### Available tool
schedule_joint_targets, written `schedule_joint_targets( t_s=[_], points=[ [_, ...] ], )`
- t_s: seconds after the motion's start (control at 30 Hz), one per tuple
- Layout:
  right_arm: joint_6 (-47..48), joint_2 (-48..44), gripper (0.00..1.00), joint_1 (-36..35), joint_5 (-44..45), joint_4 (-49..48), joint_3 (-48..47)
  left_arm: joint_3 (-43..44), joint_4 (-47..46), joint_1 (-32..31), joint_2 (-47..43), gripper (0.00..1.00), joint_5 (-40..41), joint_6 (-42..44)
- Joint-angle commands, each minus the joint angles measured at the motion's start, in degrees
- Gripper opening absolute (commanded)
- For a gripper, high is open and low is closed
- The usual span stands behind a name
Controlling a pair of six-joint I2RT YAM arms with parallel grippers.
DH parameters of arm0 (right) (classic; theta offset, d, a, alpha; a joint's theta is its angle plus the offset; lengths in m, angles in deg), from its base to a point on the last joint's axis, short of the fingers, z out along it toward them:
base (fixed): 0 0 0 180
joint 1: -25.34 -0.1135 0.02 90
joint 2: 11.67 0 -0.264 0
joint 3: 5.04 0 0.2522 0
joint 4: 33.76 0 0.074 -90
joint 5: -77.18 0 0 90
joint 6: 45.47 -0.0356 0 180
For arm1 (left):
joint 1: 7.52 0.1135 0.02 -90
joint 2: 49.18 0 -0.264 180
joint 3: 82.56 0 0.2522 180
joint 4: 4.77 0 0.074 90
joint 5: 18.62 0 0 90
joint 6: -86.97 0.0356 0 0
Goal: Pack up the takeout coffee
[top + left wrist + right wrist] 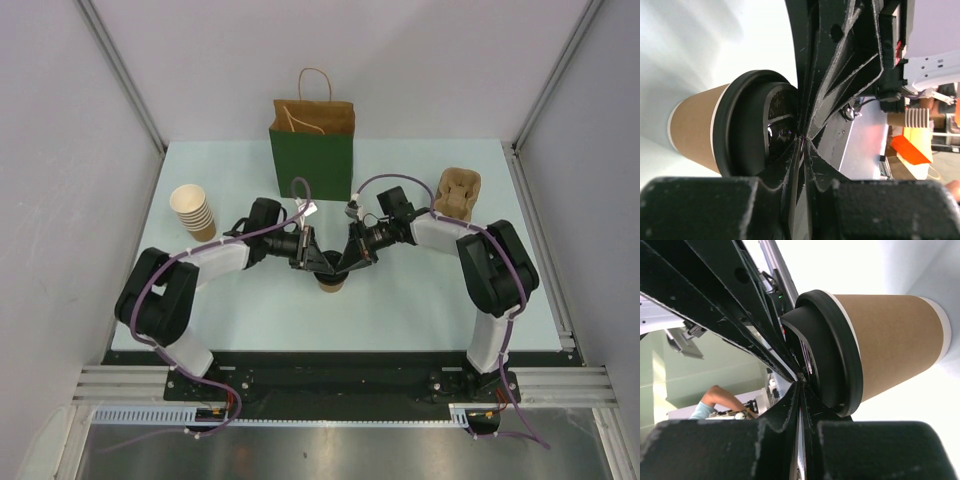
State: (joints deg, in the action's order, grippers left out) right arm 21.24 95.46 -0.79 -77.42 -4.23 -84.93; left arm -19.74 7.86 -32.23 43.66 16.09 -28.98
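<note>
The takeout coffee (331, 284), a tan paper cup with a black lid, stands upright at the table's middle, in front of the green paper bag (311, 160). My left gripper (319, 266) and right gripper (344, 266) meet tip to tip right over its lid. Both are shut, with nothing seen between the jaws. In the left wrist view the cup (695, 125) lies left of my shut left gripper (804, 142), whose tips rest at the lid (747, 130). In the right wrist view the cup (890, 340) lies right of my shut right gripper (801, 382).
A stack of lidless paper cups (193, 212) stands at the left of the table. Brown pulp cup carriers (458, 193) lie at the back right. The green bag stands open at the back centre, handles up. White walls enclose the table on three sides.
</note>
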Motion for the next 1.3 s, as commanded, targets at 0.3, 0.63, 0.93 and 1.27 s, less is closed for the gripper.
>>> schedule_joint_targets(
  t_s=[0.3, 0.63, 0.93, 1.27],
  points=[
    [0.35, 6.68, 0.06, 1.87, 2.99, -1.53, 1.35, -0.54, 1.91, 4.75, 11.4, 0.12, 3.61, 1.69],
    [-1.15, 9.5, 0.06, 1.96, 3.69, -1.62, 1.35, -1.07, 1.57, 5.02, 13.78, 0.12, 2.73, 2.05],
    [0.96, -1.21, 0.12, -1.73, -1.05, -2.76, 1.26, -0.46, 1.39, 3.79, -0.17, 0.2, -5.79, 2.14],
    [-2.01, -6.15, 0.17, -0.94, -2.9, -6.27, 1.09, 6.04, 3.32, 3.7, -4.87, 0.23, -3.25, 0.91]
  ],
)
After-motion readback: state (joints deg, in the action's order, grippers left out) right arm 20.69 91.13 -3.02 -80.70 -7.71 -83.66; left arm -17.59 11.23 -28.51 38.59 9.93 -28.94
